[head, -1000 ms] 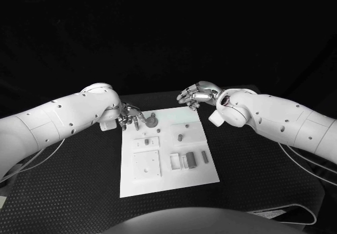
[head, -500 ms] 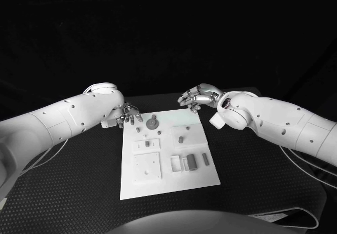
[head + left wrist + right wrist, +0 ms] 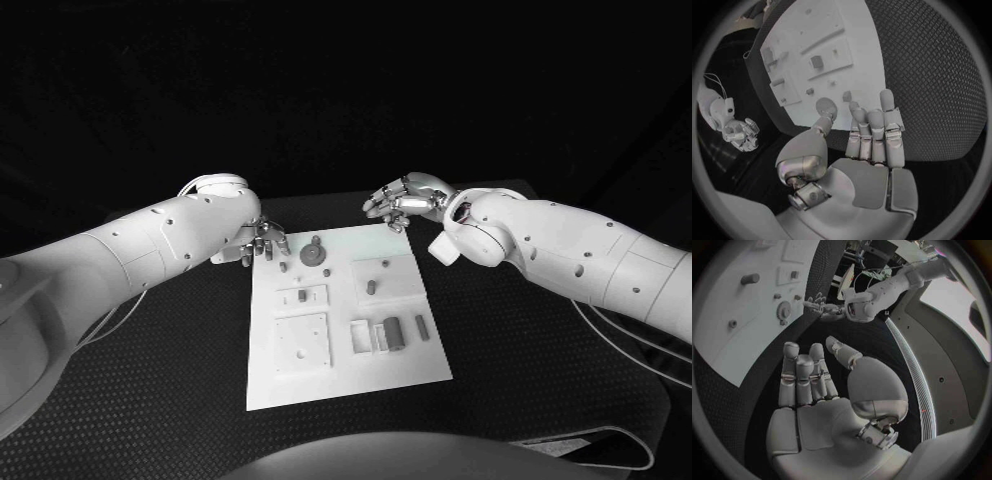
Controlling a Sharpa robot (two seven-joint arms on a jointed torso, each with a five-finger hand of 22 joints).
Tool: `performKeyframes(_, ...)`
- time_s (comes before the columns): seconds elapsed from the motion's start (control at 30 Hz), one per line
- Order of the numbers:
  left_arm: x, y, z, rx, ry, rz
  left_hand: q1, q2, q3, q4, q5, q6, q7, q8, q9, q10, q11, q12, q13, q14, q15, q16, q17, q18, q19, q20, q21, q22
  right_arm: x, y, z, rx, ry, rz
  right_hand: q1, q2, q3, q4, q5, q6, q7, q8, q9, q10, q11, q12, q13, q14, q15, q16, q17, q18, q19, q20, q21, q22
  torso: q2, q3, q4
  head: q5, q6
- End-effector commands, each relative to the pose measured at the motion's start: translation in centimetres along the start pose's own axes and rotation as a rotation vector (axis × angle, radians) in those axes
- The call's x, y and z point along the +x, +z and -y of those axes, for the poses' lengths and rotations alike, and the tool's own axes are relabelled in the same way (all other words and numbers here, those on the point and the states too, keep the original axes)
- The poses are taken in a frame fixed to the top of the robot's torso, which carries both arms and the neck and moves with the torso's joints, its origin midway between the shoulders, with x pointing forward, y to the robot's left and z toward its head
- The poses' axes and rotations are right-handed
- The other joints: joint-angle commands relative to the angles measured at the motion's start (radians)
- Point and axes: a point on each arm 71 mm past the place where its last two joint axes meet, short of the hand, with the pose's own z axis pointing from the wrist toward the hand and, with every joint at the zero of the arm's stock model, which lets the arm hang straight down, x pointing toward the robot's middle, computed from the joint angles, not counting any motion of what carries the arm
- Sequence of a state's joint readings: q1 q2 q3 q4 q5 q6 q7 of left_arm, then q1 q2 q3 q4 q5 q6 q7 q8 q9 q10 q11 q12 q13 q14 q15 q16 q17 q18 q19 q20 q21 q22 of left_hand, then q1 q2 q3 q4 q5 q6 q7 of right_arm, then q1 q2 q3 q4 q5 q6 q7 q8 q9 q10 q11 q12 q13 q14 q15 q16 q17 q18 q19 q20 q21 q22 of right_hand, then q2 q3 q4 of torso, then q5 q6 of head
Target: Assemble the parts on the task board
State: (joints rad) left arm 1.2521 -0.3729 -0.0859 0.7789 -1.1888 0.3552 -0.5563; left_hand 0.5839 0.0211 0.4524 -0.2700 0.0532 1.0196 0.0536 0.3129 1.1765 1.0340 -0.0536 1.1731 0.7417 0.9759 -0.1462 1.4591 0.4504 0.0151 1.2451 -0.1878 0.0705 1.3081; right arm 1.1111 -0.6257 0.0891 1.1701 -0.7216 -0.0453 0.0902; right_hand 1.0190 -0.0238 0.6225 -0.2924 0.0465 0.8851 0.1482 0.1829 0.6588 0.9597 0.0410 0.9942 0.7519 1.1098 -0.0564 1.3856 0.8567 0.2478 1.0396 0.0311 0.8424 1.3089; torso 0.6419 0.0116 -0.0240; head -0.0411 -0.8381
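Parts lie spread over the task board (image 3: pixel 346 370), the white plate in the middle of the black table (image 3: pixel 144 400), and none is in a hand yet. Nearest your left hand (image 3: pixel 263 241) is a small upright peg (image 3: pixel 313 252) at the board's far left corner; the left wrist view shows that hand's fingertips (image 3: pixel 887 97) just short of it, fingers straight and side by side, thumb out, holding nothing. Your right hand (image 3: pixel 405 197) hangs above the board's far right corner, fingers loosely curled over an empty palm, well clear of any piece.

My reading is that the disc is the piece to go for. Bring the left hand down over it with thumb and fingers on opposite edges, and keep the wrist low so you don't nudge the small peg (image 3: pixel 281 268) beside it. Hold the right hand back until the left has lifted clear.

Counting on the board from the head view: one disc, roughly three short upright pegs, one square plate (image 3: pixel 302 337) with holes, one smaller slotted plate (image 3: pixel 300 296), and three bar-shaped pieces (image 3: pixel 389 331) in a row near the right edge. The smallest specks are too small to identify.
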Motion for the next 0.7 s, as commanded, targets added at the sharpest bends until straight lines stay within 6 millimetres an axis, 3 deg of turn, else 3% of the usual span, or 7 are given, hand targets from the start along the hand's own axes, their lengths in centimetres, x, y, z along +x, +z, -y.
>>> performKeyframes(0.03,0.3,0.3,0.2,0.014,0.023,-0.021,0.000,-0.009,-0.002,0.006,-0.002,-0.006,0.001,0.001,0.001,-0.009,0.001,0.003,-0.001,-0.007,0.002,-0.004,-0.001,-0.015,-0.008,0.003,-0.004,0.013,0.2,0.0,-0.1,-0.006,0.000,-0.018,-0.008,0.000,-0.001,0.003,0.004,-0.002,0.006,-0.004,-0.001,-0.003,0.002,0.005,-0.002,0.000,-0.009,-0.004,-0.001,0.014,0.006,-0.003,-0.003,0.014,0.001,-0.0006,-0.0001,-0.003,0.000)
performKeyframes(0.47,1.0,1.3,-0.2,0.035,-0.026,0.013,0.001,-0.019,0.004,0.013,-0.002,-0.005,0.000,0.002,0.015,-0.007,0.000,0.015,0.005,-0.001,-0.001,0.006,0.003,-0.015,0.003,-0.002,0.002,0.015,0.2,0.0,-0.1,-0.007,0.000,-0.018,-0.008,0.000,-0.001,0.003,0.004,-0.002,0.006,-0.004,-0.001,-0.003,0.002,0.005,-0.002,0.000,-0.009,-0.004,-0.001,0.014,0.006,-0.003,-0.003,0.014,0.001,0.0002,0.0001,-0.011,-0.003)
performKeyframes(0.7,0.8,1.4,-0.3,0.050,-0.039,0.032,0.022,-0.017,0.002,0.004,-0.002,0.003,-0.009,-0.002,0.033,-0.007,-0.011,0.041,0.022,0.071,-0.023,0.108,0.054,-0.008,0.109,-0.040,0.067,0.027,0.3,0.1,-0.2,-0.009,0.000,-0.019,-0.008,0.000,-0.001,0.003,0.004,-0.002,0.006,-0.004,-0.001,-0.003,0.002,0.005,-0.002,0.000,-0.009,-0.004,-0.001,0.014,0.006,-0.003,-0.003,0.014,0.000,0.0012,0.0011,-0.012,-0.004)
